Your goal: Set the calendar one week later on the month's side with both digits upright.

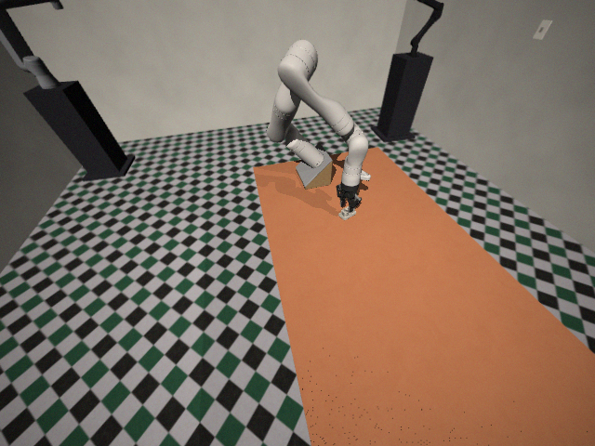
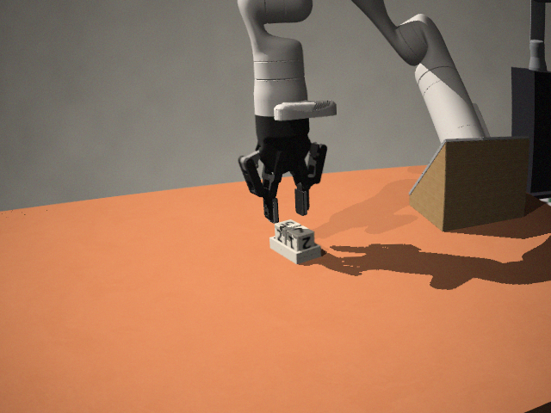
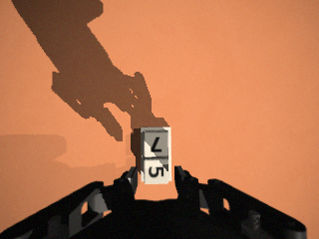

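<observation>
The white tray (image 1: 344, 216) (image 2: 307, 256) (image 3: 169, 144) lies flat on the orange table. Two white cubes sit in it side by side. One cube (image 2: 306, 242) (image 3: 156, 143) has a 7 on top and a 2 on its end face; its long-side face seems to show a 1. The other cube (image 2: 280, 232) (image 3: 156, 171) has a 5 on top; its side digit is hard to read. The month's name cannot be read. My gripper (image 1: 350, 208) (image 2: 286, 215) (image 3: 156, 174) is partly open and empty, pointing down just above the cubes, nearer the 5 cube.
The arm's wedge-shaped base block (image 1: 319, 177) (image 2: 485, 181) stands behind the tray on the orange table (image 1: 408, 288) (image 2: 177, 311). The arm's shadow falls beside and partly over the tray. Dark pedestals (image 1: 81, 129) (image 1: 405, 96) with other arms stand off the table.
</observation>
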You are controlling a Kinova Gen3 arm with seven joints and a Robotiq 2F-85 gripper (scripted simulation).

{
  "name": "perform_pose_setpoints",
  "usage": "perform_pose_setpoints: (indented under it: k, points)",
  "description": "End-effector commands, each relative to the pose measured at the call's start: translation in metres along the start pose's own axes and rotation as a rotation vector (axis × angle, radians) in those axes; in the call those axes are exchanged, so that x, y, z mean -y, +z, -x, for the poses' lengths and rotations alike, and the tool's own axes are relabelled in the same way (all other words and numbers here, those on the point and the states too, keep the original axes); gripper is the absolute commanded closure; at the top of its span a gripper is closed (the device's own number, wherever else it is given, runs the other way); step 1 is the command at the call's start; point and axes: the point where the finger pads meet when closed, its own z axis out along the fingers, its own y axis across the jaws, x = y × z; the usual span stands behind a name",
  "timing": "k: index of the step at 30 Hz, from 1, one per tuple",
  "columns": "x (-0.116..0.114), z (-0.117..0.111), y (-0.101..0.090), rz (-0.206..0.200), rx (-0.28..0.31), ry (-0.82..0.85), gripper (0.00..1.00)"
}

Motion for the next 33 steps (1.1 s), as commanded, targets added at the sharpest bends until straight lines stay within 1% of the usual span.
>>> perform_pose_setpoints:
  k: [1, 10, 27, 33]
  points:
    - [0.0, 0.0, -0.001, 0.002, 0.0, 0.0, 0.54]
    - [-0.001, 0.0, 0.002, 0.002, 0.0, 0.0, 0.54]
    - [-0.001, 0.0, 0.024, 0.002, 0.0, 0.0, 0.54]
    - [-0.001, 0.0, 0.028, 0.002, 0.0, 0.0, 0.54]
